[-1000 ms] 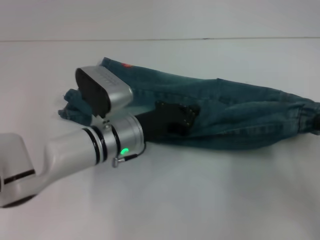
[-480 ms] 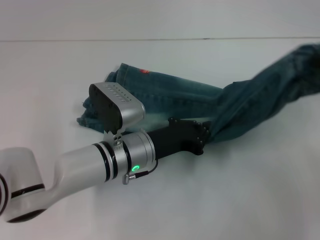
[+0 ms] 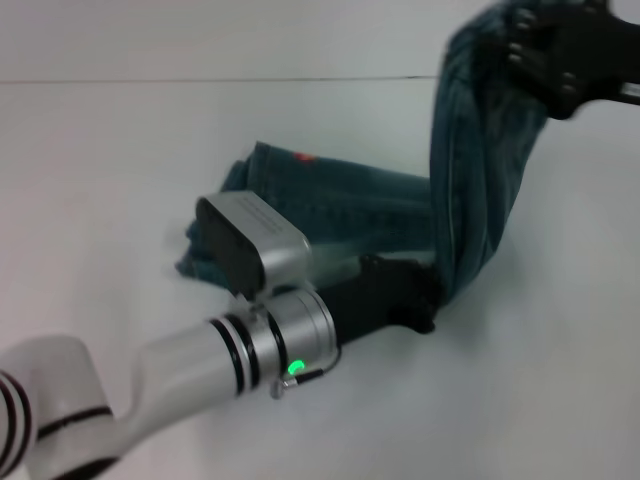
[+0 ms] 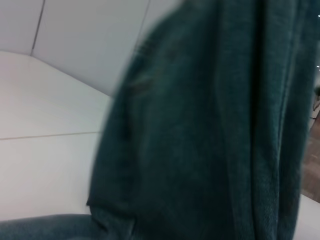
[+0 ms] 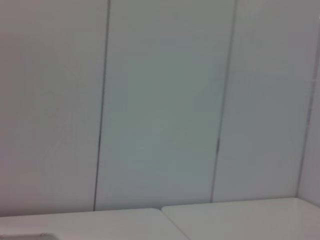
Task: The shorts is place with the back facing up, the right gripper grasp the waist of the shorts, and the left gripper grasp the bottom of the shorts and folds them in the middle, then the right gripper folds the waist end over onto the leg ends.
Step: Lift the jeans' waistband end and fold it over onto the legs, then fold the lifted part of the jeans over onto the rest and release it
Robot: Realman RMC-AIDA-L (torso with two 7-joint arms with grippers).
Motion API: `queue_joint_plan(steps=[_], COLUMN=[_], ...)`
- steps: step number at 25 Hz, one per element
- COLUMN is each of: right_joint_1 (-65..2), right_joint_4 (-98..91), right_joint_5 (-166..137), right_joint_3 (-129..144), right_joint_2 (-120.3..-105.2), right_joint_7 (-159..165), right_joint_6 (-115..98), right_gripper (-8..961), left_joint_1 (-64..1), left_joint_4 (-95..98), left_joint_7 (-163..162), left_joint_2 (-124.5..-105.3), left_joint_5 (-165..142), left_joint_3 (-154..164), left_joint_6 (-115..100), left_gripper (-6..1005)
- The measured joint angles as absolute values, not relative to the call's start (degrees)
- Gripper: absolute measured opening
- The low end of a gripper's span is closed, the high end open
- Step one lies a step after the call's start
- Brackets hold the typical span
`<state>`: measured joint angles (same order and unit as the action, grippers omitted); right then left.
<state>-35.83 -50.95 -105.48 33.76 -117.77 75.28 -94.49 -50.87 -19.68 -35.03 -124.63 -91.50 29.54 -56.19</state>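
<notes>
Denim shorts (image 3: 470,150) lifted, white table (image 3: 120,150)

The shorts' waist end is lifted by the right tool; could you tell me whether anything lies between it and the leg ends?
The left tool rests on the shorts at the fold, between the raised waist end under the right tool and the leg ends.

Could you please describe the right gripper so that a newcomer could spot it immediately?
Start at the white table and find the shorts lying on it. Follow their lifted end up to the top right, where the right gripper, a black claw, holds it in the air; the left gripper sits low at the fold.
</notes>
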Motion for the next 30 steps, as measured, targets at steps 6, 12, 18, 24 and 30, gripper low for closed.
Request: queue_joint_plan(steps=[6,12,18,24,30], right_joint_1=[-40.95,-41.05,-40.77,-43.04,-49.68], right_joint_4=[-44.86,-44.69,-44.18,-41.57,-37.11], right_joint_5=[-105.64,-105.64,-105.64,-105.65,-108.44], right_joint_3=[39.10,40.78,42.85,47.70,55.67], right_joint_2=[-116.23,-116.18,-115.85,-115.41,-116.40], right_joint_7=[74.77,74.20,74.18,74.17,74.15], right_joint_6=[-89.90,-87.94,-86.49,-84.23,-78.76], right_gripper=[46,47,44,47,50], left_joint_1=[-46.72,-40.32,-36.28,-30.82,-22.88], left_joint_4=[-25.90,-21.64,-13.09,2.24,18.83], left_joint_7=[-22.02,-18.31,-19.15,-29.08,-43.16], left_joint_2=[-124.63,-124.26,-124.08,-123.97,-123.94], left_joint_5=[-100.17,-102.43,-102.56,-104.50,-103.59], left_joint_3=[13.24,7.84,7.88,9.00,7.63], left_joint_6=[-49.68,-51.43,-57.52,-68.36,-83.00], left_gripper=[0,0,0,1,2])
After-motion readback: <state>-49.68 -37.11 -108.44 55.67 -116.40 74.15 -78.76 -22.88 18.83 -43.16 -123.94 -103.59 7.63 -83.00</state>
